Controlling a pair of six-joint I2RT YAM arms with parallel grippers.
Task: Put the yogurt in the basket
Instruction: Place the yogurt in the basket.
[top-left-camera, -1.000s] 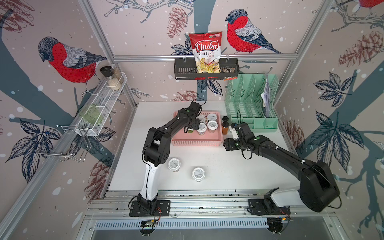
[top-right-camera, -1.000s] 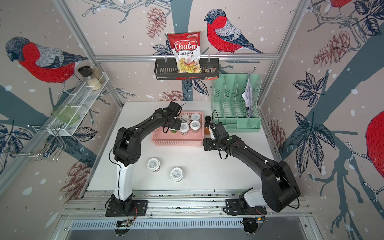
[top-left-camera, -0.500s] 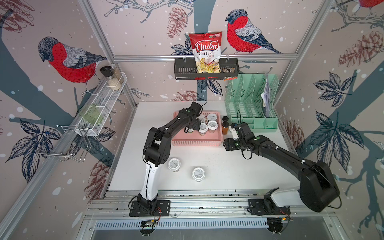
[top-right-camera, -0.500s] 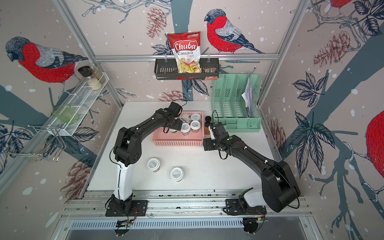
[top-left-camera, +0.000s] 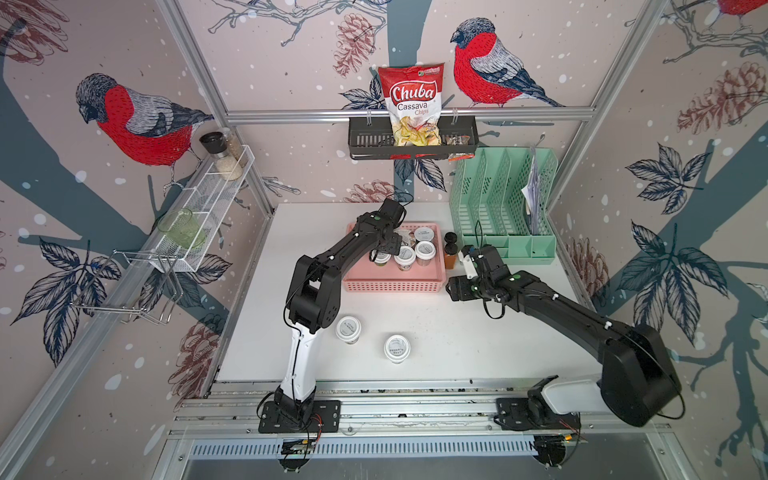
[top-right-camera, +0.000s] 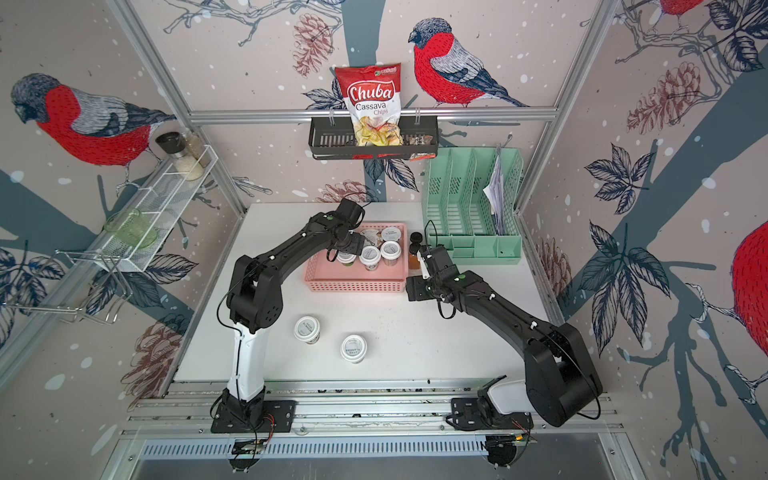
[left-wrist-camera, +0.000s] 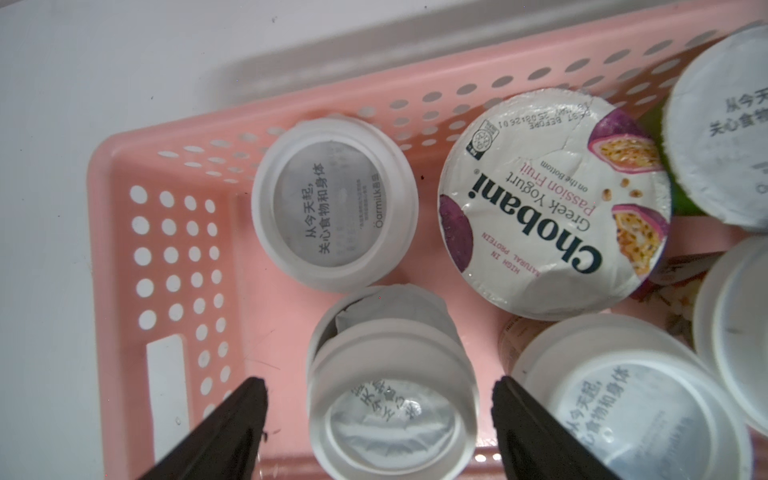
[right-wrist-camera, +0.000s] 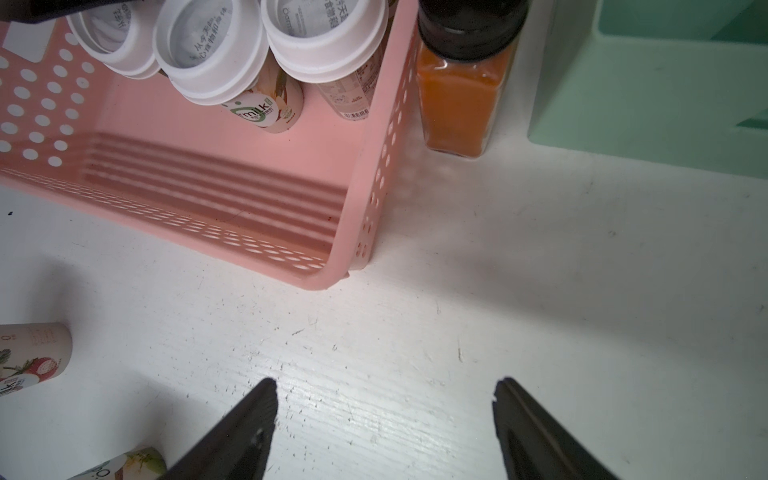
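The pink basket (top-left-camera: 390, 286) (top-right-camera: 353, 286) sits mid-table holding several yogurt cups, among them the wide Chobani cup (left-wrist-camera: 552, 203). My left gripper (top-left-camera: 384, 249) (left-wrist-camera: 378, 384) hangs inside the basket with its jaws open. A white-lidded yogurt cup (left-wrist-camera: 390, 399) stands between them, with a gap on each side. Two more yogurt cups (top-left-camera: 348, 328) (top-left-camera: 397, 348) stand upright on the table in front of the basket. My right gripper (top-left-camera: 454, 289) (right-wrist-camera: 385, 383) is open and empty over bare table, by the basket's front right corner (right-wrist-camera: 332, 278).
A black-capped orange spice jar (top-left-camera: 450, 251) (right-wrist-camera: 461, 95) stands against the basket's right side. The mint-green organiser (top-left-camera: 503, 216) is behind it. A black rack (top-left-camera: 411, 141) with a chips bag hangs on the back wall. A white wire shelf (top-left-camera: 208, 199) lines the left wall.
My left gripper's jaws have spread apart from the cup in the basket, which now stands free. The right arm has not moved.
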